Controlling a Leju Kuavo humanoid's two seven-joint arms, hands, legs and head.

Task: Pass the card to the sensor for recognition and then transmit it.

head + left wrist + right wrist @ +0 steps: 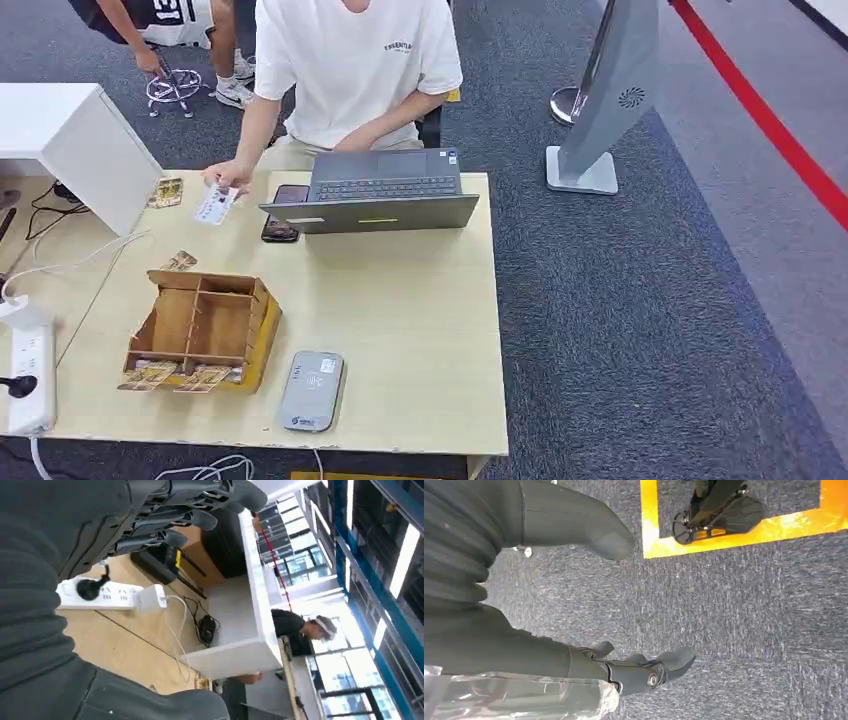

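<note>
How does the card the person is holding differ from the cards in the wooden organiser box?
The white card is pinched in the person's hand above the far side of the table, while the patterned tan cards rest in the near compartments of the wooden organiser box. The white card is pale with small print; the patterned tan cards are brownish and ornate. All look like flat rectangular cards of similar size.

A white card (216, 204) is held in a person's hand (229, 177) above the table's far left. The grey sensor (311, 390) lies flat near the front edge; its markings look blurred.
</note>
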